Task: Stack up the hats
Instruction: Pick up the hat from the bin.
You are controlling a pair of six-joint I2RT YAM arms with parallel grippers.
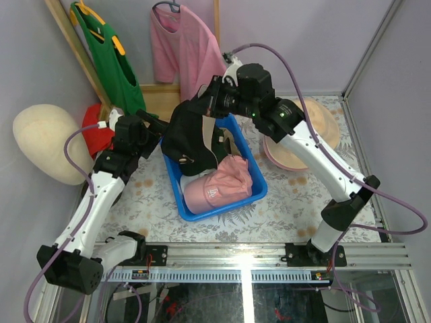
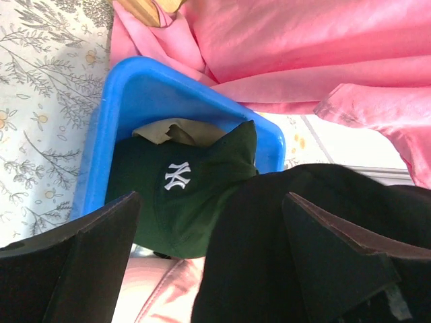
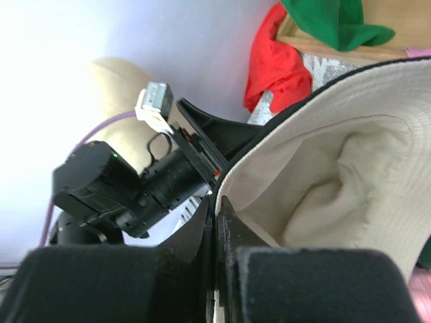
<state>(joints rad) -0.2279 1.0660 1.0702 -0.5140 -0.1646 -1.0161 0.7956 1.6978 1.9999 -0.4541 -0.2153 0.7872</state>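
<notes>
In the right wrist view, the right claw (image 3: 217,210) fills the bottom of the frame. Its two fingers are pressed together on the brim of the black bucket hat (image 3: 350,168), whose cream lining spreads across the right half of that view.

In the left wrist view, the left claw (image 2: 212,196) stands spread, one dark finger at lower left and one at lower right. The hat's black fabric sits between them and in front of the right-hand one; whether either finger touches it I cannot tell.

From the top view, the black bucket hat hangs at the centre of the frame over the upper left end of the blue bin (image 1: 223,211). The right arm reaches it from the upper right and the left arm comes in from the left.

Inside the bin, a dark green cap (image 2: 182,195) with a white logo lies against the far wall, with a bit of tan fabric (image 2: 172,131) behind it. A pink cap (image 1: 215,188) fills the lower end.

Right of the bin, on the flowered tabletop (image 1: 155,195), lies a round tan hat (image 1: 320,121) with a pink edge showing beneath it.

A cream mannequin head (image 1: 44,141) sits at the left edge, with red cloth (image 1: 97,131) beside it. A green T-shirt (image 1: 111,60) and a pink T-shirt (image 1: 178,50) hang at the top.
</notes>
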